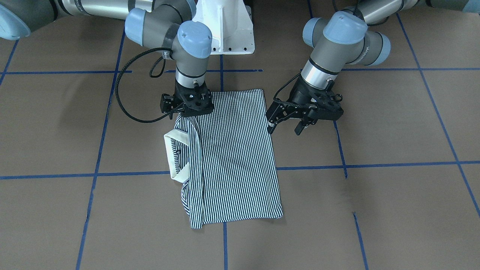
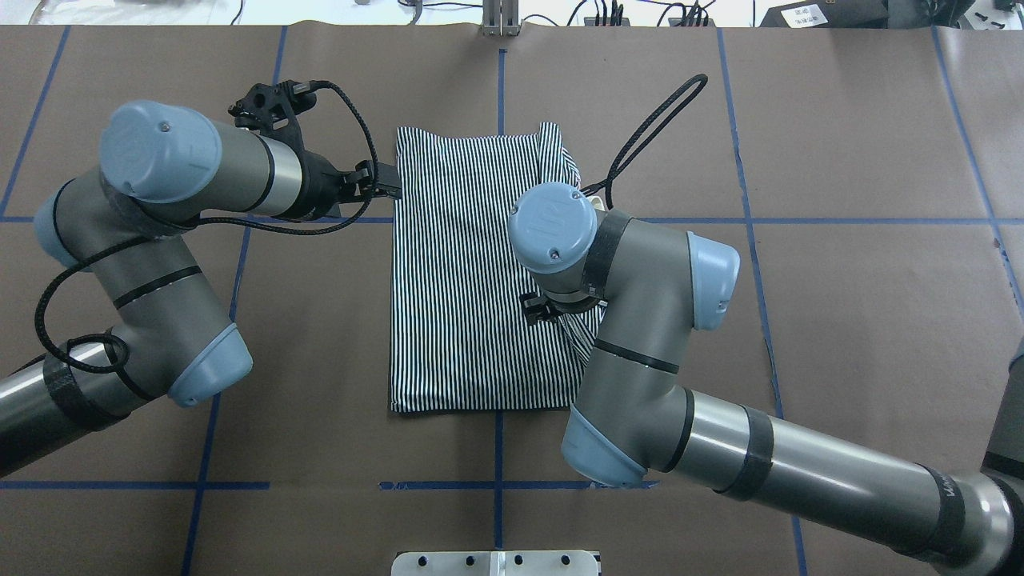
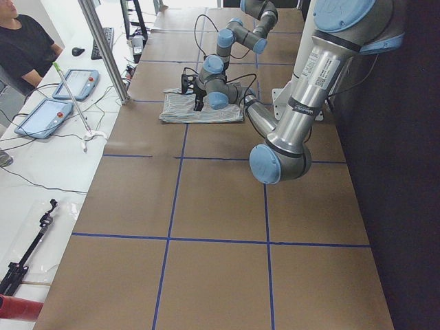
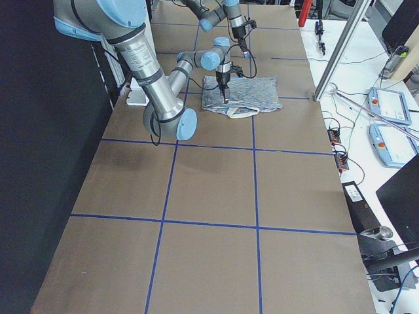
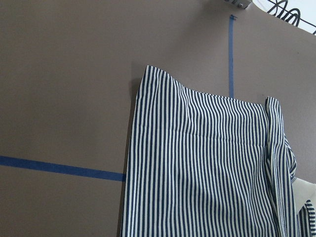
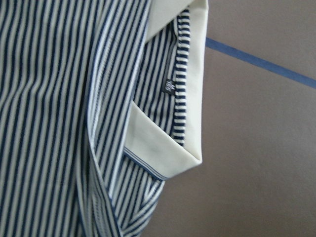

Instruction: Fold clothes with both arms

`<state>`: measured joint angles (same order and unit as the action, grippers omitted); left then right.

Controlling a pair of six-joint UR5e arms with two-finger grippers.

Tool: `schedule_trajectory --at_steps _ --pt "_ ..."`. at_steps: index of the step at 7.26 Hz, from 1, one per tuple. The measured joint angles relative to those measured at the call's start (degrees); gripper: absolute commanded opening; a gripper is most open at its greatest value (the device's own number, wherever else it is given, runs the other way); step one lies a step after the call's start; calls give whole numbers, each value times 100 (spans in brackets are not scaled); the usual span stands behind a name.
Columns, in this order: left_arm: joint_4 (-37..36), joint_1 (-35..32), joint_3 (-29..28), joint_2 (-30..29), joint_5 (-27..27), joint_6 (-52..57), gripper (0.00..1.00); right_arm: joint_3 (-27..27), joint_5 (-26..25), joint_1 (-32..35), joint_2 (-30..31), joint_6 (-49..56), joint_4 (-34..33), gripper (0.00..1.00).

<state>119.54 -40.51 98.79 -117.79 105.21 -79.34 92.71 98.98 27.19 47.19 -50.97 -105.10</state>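
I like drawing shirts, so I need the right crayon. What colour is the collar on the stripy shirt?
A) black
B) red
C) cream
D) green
C: the collar is plain cream, beside the navy-and-white stripes of the shirt.

Left gripper (image 1: 285, 131) wide, right gripper (image 1: 186, 113) wide.
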Motion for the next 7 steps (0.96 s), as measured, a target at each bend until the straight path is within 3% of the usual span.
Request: schedule_trajectory --at_steps 3,7 --pt "3 4 -42 6 -10 5 100 -322 52 -69 0 63 17 100" --pt "19 13 -86 6 -15 12 100 -364 130 -63 43 155 -187 100"
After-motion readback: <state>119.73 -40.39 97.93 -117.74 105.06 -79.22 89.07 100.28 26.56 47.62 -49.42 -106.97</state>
